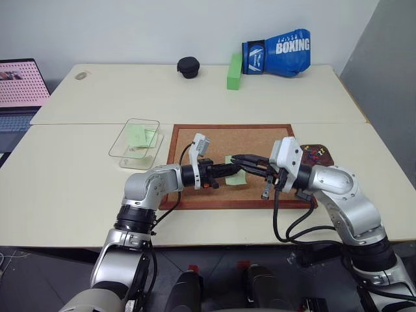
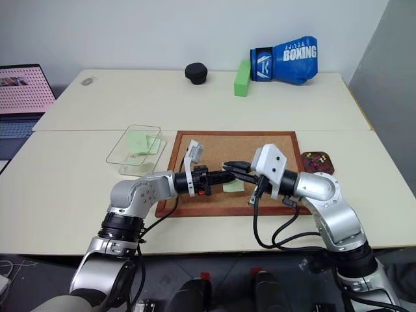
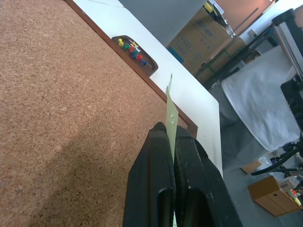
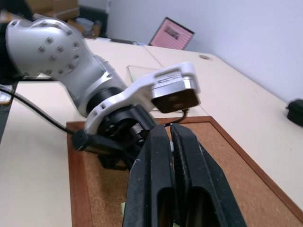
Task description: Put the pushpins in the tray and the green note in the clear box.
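Observation:
My left gripper [image 1: 236, 171] reaches across the corkboard [image 1: 218, 140] and is shut on the edge of the green note [image 3: 171, 106]. The note [image 1: 237, 179] stands on edge between the black fingers, just above the board. My right gripper [image 1: 235, 157] is shut, and I can see a small pale thing between its fingers. It points at the left gripper, with its tips just beyond and above the note. The tray [image 1: 329, 160] sits past the board's right edge with several pushpins [image 1: 314, 153] in it. The clear box [image 1: 123, 147] stands left of the board with pale-green notes inside.
At the table's far side are a bright green foam block [image 1: 234, 71], a blue boxing glove [image 1: 278, 53] and a small black round case [image 1: 188, 67]. A laptop [image 1: 19, 88] stands at the far left. The table's near edge runs just below the corkboard.

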